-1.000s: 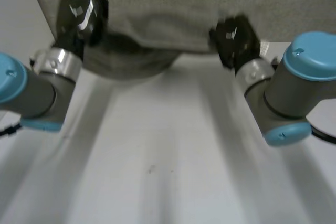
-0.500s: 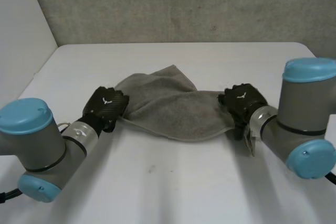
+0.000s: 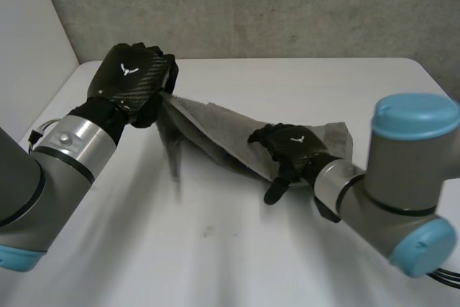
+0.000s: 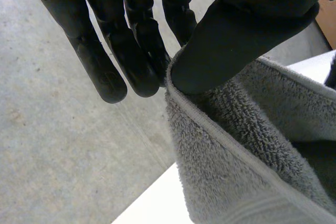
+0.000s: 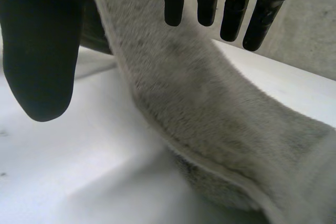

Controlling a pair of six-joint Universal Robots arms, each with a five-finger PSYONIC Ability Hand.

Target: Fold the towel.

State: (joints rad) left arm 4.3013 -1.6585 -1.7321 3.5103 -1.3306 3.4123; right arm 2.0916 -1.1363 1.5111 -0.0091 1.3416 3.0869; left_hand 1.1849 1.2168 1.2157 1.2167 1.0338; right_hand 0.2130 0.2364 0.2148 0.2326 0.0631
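Note:
A grey towel (image 3: 215, 131) stretches as a slanted band from my raised left hand (image 3: 133, 80) down to the white table (image 3: 215, 249), where its far end lies bunched (image 3: 334, 138). In the left wrist view my left hand (image 4: 247, 30) pinches the towel's hemmed edge (image 4: 231, 150) between thumb and fingers. My right hand (image 3: 286, 150) hovers low over the towel's middle. In the right wrist view the right hand (image 5: 37, 51) has straight, spread fingers, with the towel (image 5: 210, 119) beneath them and nothing held.
A grey wall (image 3: 251, 5) runs behind the table's far edge. Bare white tabletop lies in front of the towel. Both arms reach in from the near corners, the right arm's blue cap (image 3: 417, 116) standing high at the right.
My left hand has moved, holding its end of the towel off the table. My right hand has let go, opened, and moved inward over the towel's middle.

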